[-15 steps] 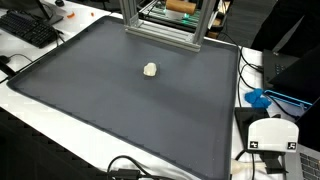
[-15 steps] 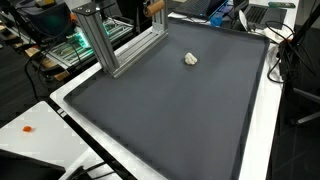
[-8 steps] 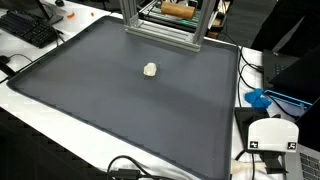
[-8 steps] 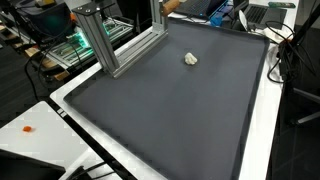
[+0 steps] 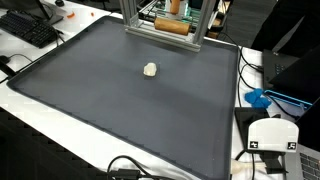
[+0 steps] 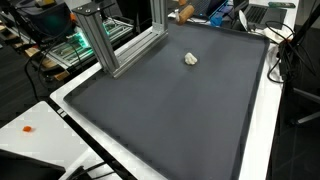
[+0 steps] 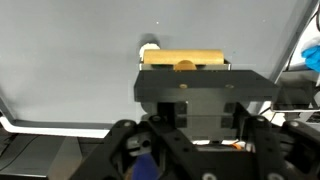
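In the wrist view my gripper [image 7: 186,72] fills the lower half as a black body, and a tan wooden block [image 7: 185,61] sits crosswise at its fingertips, apparently gripped. A small white lump [image 7: 150,47] lies on the grey mat just beyond the block. In both exterior views the lump [image 5: 150,70] [image 6: 191,59] lies alone on the dark mat [image 5: 130,100] [image 6: 170,110]. The tan block [image 5: 172,6] [image 6: 183,10] shows at the top edge, on the mat's side of the aluminium frame [image 5: 160,30] [image 6: 115,45]. Most of the arm is out of view.
The aluminium frame stands at the mat's far edge. A keyboard [image 5: 28,28] lies beyond one corner, blue items [image 5: 262,98] and a white device [image 5: 270,135] beside another. Cables [image 6: 285,60] run along the mat's side. Electronics [image 6: 65,45] sit behind the frame.
The tan block at the top edge has shifted towards the mat, rightward in one exterior view. The white lump has not moved.
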`<state>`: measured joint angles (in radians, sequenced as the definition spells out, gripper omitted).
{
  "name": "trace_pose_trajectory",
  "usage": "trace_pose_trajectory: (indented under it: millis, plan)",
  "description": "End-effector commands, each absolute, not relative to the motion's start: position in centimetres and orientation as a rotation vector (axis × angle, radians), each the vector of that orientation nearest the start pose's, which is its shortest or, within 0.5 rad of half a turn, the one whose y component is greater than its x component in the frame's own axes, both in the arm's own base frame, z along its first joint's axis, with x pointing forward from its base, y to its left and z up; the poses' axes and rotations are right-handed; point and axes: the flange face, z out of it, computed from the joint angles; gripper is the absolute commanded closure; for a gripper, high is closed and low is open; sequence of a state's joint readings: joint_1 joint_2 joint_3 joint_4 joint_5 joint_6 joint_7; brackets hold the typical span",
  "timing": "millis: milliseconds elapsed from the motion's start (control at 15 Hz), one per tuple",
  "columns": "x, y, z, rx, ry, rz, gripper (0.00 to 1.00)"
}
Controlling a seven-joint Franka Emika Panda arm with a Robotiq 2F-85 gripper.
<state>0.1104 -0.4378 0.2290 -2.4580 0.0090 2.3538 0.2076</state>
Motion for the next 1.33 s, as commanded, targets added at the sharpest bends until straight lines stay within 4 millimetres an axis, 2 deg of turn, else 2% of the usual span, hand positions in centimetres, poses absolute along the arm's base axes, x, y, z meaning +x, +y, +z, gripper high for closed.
trace_pose_trajectory:
  millis: [0,333,400,1000,1267]
  plan:
    - [41.6,15.3,48.4,-3.093,-0.188,-0.521,0.40]
    - [41.7,15.3,48.4,-3.092,-0.189,-0.523,0.40]
    - [41.7,15.3,48.4,-3.092,-0.189,-0.524,0.65]
    - [47.3,13.2,43.2,-3.088,-0.113,-0.525,0.65]
    - [49.2,12.2,41.9,-3.121,-0.110,-0.514,0.65]
